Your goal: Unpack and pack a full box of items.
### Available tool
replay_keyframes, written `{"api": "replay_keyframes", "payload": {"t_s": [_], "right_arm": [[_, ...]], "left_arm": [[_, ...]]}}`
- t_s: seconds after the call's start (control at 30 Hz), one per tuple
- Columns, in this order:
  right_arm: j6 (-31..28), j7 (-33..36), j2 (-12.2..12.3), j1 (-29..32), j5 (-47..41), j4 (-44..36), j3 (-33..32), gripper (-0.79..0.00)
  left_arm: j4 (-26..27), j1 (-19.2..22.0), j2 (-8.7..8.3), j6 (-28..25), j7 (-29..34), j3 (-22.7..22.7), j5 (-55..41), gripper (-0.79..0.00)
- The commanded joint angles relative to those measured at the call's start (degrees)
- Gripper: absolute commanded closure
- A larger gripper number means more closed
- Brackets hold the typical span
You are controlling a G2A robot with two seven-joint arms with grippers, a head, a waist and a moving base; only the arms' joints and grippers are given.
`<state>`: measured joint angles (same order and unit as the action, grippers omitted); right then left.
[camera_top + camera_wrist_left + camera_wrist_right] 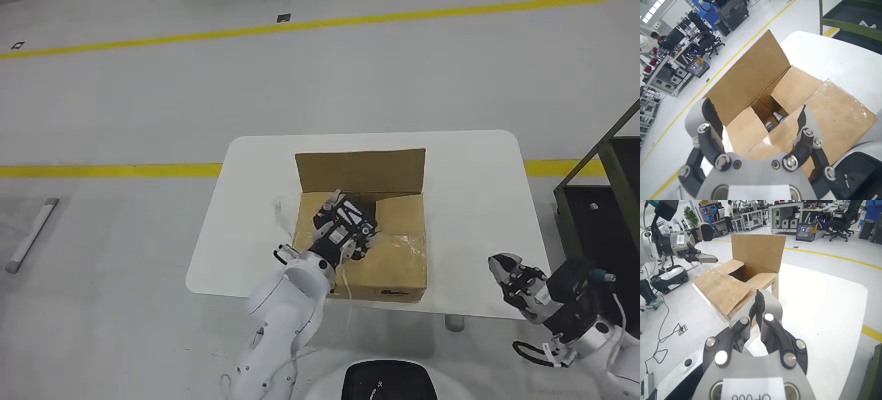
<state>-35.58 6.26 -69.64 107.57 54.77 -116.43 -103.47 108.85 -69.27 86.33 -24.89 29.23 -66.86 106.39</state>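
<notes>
A brown cardboard box (385,250) stands in the middle of the white table (480,190). Its far flap (360,170) stands upright, and the other flaps (838,117) lie partly over the opening, one of them with clear tape on it. Through the gap I see two grey-capped items (772,121) deep inside. My left gripper (756,113) hangs open above the box, a little left of its middle, with nothing between its fingers. My right gripper (758,306) is shut and empty, over the table's front right corner (510,275), pointing at the box (753,275).
A dark green rack (600,190) stands just right of the table. Bare white tabletop lies to the right of the box (819,298) and behind it. Yellow floor lines (110,170) run past the table. Cables lie on the floor (662,332).
</notes>
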Motion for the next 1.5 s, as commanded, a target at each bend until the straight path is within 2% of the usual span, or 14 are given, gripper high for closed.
{"api": "replay_keyframes", "payload": {"t_s": [0.0, 0.1, 0.13, 0.2, 0.3, 0.37, 0.53, 0.6, 0.7, 0.8, 0.93, 1.2, 1.3, 1.47], "right_arm": [[-0.2, 1.3, 0.1, -1.7, -4.7, 1.7, -0.1, 0.000], [-1.1, 6.1, 0.6, -5.8, -11.3, 4.3, -0.2, 0.000], [-1.3, 8.5, 0.7, -7.3, -13.5, 5.3, -0.1, -0.040], [-1.9, 12.8, 1.2, -11.1, -16.7, 6.9, 0.3, -0.012], [-2.9, 19.1, 1.7, -16.5, -21.9, 10.5, 2.7, -0.071], [-3.0, 22.5, 2.0, -20.1, -22.9, 12.8, 4.1, -0.083], [-3.1, 27.3, 2.3, -27.3, -24.4, 18.4, 9.1, -0.274], [-2.6, 28.1, 2.3, -29.5, -23.8, 20.2, 10.7, -0.302], [-1.6, 27.8, 2.4, -32.2, -19.8, 21.6, 12.5, -0.305], [-1.9, 27.8, 2.3, -33.9, -19.6, 23.3, 14.9, -0.302], [-2.6, 28.7, 2.3, -35.9, -19.3, 25.6, 18.0, -0.296], [-2.9, 31.2, 2.5, -38.4, -19.5, 29.1, 21.7, -0.323], [-3.8, 31.8, 2.7, -38.5, -20.6, 29.1, 22.2, -0.292], [-5.3, 34.5, 3.3, -37.7, -23.7, 27.3, 21.6, -0.197]], "left_arm": [[-0.9, 0.7, 0.07, 0.2, -1.6, 0.7, -1.1, -0.785], [-1.3, 1.0, 0.12, 0.9, -2.3, 0.9, -1.5, -0.785], [-1.3, 1.0, 0.12, 0.9, -2.3, 0.9, -1.5, -0.785], [-1.3, 1.0, 0.12, 0.9, -2.3, 0.9, -1.5, -0.785], [-1.3, 1.0, 0.12, 0.9, -2.3, 0.9, -1.5, -0.785], [-1.3, 1.0, 0.12, 0.9, -2.3, 0.9, -1.5, -0.785], [-1.3, 0.5, 0.03, 1.7, -2.8, 0.5, -1.3, -0.785], [-0.9, -0.1, -0.17, 2.8, -2.8, -0.6, -0.9, -0.785], [0.2, -1.4, -0.61, 4.0, -2.0, -3.5, -0.2, -0.785], [2.2, -3.4, -1.11, 5.3, -0.7, -7.8, -0.7, -0.785], [4.9, -5.8, -1.85, 3.8, 0.1, -11.6, 0.3, -0.785], [5.0, -6.0, -1.90, 3.6, 0.0, -11.8, 0.3, -0.785], [5.0, -6.0, -1.90, 3.6, 0.0, -11.8, 0.3, -0.785], [5.0, -6.0, -1.90, 3.6, 0.0, -11.8, 0.3, -0.785]]}}
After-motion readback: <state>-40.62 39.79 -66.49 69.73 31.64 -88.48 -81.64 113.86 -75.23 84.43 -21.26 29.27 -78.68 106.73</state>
